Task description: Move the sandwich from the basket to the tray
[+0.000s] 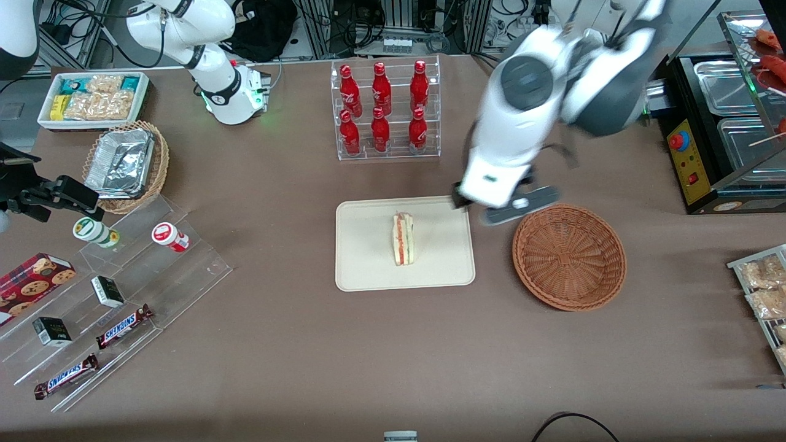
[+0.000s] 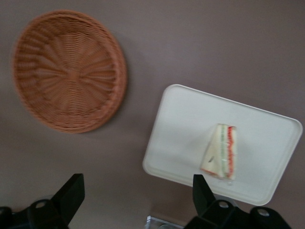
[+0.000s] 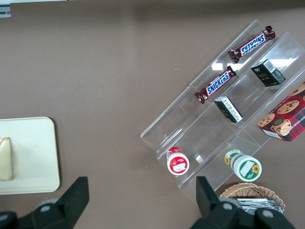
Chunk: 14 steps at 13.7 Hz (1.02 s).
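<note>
The sandwich [image 1: 403,239] is seen lying on the tray [image 1: 362,264], roughly at its middle, w/ the red, orange and green filling edge turned up toward the front camera. In the wrist view the sandwich [image 2: 222,151] is shown resting flat on the cream tray [image 2: 181,129], apart from its rim.

The basket [image 1: 569,256] is set on the table [image 1: 276,356] just beside the tray, toward the working arm's end; nothing is held in it. In the wrist view the basket [image 2: 69,70] is likewise shown w/ only bare weave inside.

The gripper [image 1: 491,205] is held raised above the table, over the gap between the tray's corner and the basket's rim, farther from the front camera than both. The arm is bent down steeply from its base, w/ the white wrist housing tilted toward the tray. The fingers [image 2: 71,193] are spread wide apart, w/ nothing between them; both black tips are seen in the wrist view w/ the tray's edge and bare table in the gap.

A clear rack of red bottles [image 1: 384,107] is placed farther from the front camera than the tray.
</note>
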Motion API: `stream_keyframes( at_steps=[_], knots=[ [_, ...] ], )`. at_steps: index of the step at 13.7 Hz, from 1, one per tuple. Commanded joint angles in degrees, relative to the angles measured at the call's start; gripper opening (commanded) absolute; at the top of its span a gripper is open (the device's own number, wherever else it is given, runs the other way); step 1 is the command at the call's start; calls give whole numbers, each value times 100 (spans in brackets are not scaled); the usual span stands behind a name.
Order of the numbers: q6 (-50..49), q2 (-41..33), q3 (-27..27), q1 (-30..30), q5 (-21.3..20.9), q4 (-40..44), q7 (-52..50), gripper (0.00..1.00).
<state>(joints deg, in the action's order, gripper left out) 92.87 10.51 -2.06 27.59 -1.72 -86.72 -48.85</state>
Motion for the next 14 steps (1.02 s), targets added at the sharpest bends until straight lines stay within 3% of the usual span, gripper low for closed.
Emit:
stream_keyframes(
  at_steps=[1, 5, 9, 14],
  knots=[
    [-496, -601, -40, -752, 5, -249, 812, 100],
    [-981, -831, -40, -1623, 48, -310, 2254, 100],
    [-903, -1409, -40, -2133, 57, -1073, 3528, 100],
    [-929, -1605, -22, -2424, -22, -1181, 4110, 100]
  ],
)
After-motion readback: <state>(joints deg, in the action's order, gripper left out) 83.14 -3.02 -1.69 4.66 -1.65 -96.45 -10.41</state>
